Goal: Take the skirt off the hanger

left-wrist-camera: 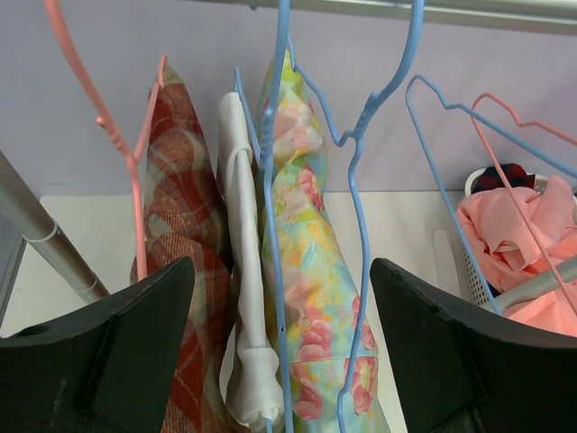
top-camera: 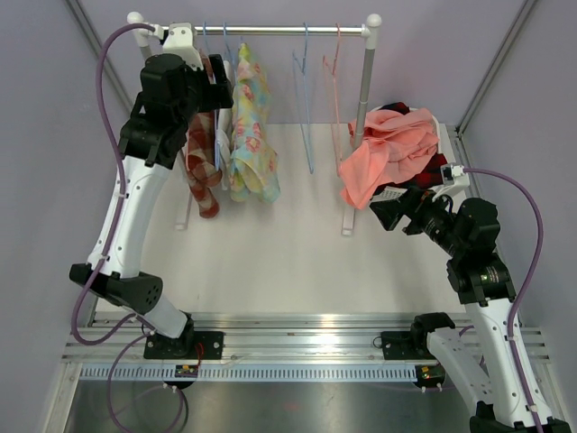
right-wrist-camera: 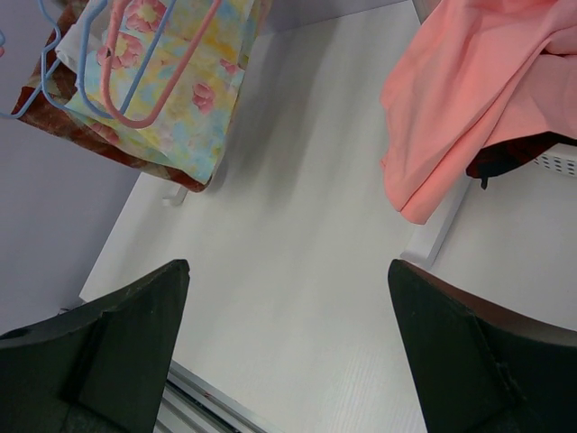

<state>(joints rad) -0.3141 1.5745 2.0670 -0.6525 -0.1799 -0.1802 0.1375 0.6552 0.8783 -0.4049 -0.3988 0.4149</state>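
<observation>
Cloth of floral skirt [left-wrist-camera: 311, 298]: light, limp, probably slippery; hangs on blue wire hanger [left-wrist-camera: 361, 135] mid-frame. Best pinched low, near hem; left pincer [left-wrist-camera: 281, 271] spread, facing it; right pincer [right-wrist-camera: 288, 271] spread, empty.

You were working in a robotics lab cell, not a home or a shop. Plain lilac panels [top-camera: 54, 135] closed the space in on the left, the back and the right, meeting at bare metal corner struts. The arm bases [top-camera: 185, 343] were bolted to slotted aluminium rails [top-camera: 306, 336] along the near edge of a plain white table [top-camera: 297, 262], with purple cables [top-camera: 496, 171] looping in the open. The clothes rail [top-camera: 270, 30], its wire hangers [top-camera: 302, 99] and the white basket [left-wrist-camera: 475, 271] looked like staged props (the rack stood on the tabletop itself)
</observation>
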